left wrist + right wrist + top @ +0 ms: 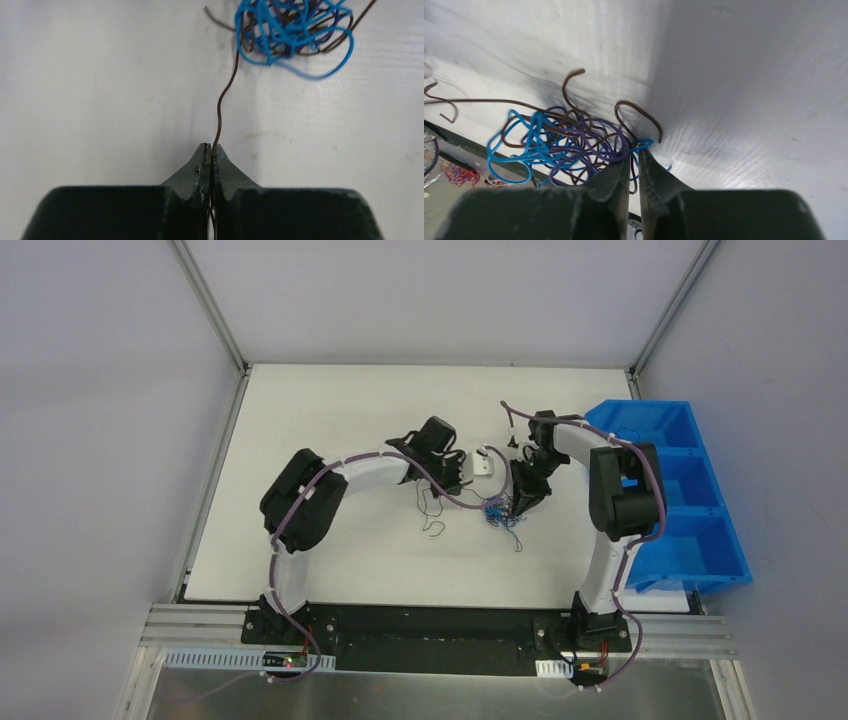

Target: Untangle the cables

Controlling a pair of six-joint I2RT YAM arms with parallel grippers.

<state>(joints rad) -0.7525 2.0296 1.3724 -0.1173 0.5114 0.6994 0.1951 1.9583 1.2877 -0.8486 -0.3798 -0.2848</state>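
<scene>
Top view: the cables [497, 512] sit mid-table on the white table [330, 570], a small blue-and-dark knot between my 2 pincers. My left gripper [462, 483] is just left of the knot. My right gripper [517, 506] comes down onto its right side, touching it. 1 dark strand [433, 523] loops on the near side of my left gripper, and I can't tell whether it joins the knot. A blue bin [660, 440] stands at the right edge, not involved.

Left wrist view: my left gripper [211, 150] is clenched, tips together, pinching 1 brown wire [220, 105]. The wire leaves the tips in a soft curve, not taut. It runs away into the cables [292, 35], a bunch of blue, purple and brown loops.

Right wrist view: my right gripper [634, 159] is nearly closed, leaving only a thin gap with blue and dark strands passing through it. I judge it clamped on the right edge of the cables [564, 145]. 2 hooked brown ends stick out on the far side.

Step, as I judge it: pulling 1 strand free, with the right anchoring the knot and the left holding the brown wire. This looks barely begun, since the knot is dense. Next move: the left draws away leftward, fast and low, while the right holds firm. The risk is the whole knot dragging along or loops cinching tighter. If it binds, re-grip closer to the knot.
</scene>
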